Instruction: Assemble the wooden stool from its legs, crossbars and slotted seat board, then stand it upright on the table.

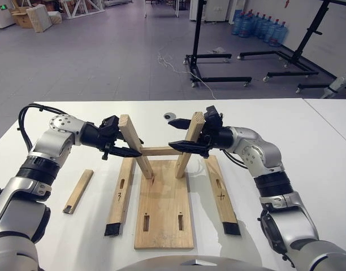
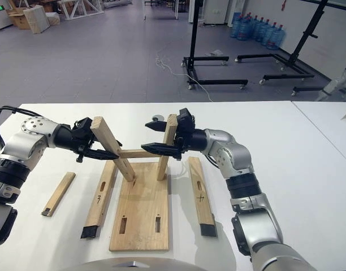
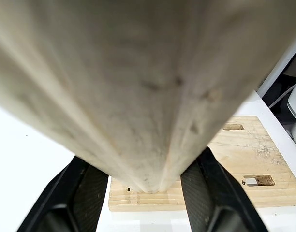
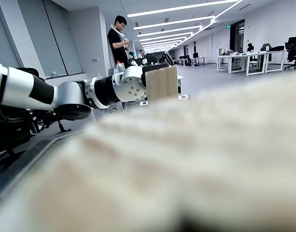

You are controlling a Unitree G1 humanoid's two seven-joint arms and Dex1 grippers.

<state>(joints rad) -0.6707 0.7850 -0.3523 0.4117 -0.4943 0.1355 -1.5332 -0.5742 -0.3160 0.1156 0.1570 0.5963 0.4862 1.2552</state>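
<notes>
left gripper (image 1: pixel 126 145) clamped on left leg (image 1: pixel 143 166), right gripper (image 1: pixel 184 134) open around right leg (image 1: pixel 181 161). legs were tilted and joined by crossbar (image 1: pixel 160 151), feet on far end of seat board (image 1: pixel 164 214) by table's (image 1: pixel 308 147) near edge. risk: uneven push could pop the joint or skid the loose board.

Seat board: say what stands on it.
Left leg and right leg, tilted, on its far end, crossbar between them. Near slots empty. Leg ends visibly meet the board.
</notes>
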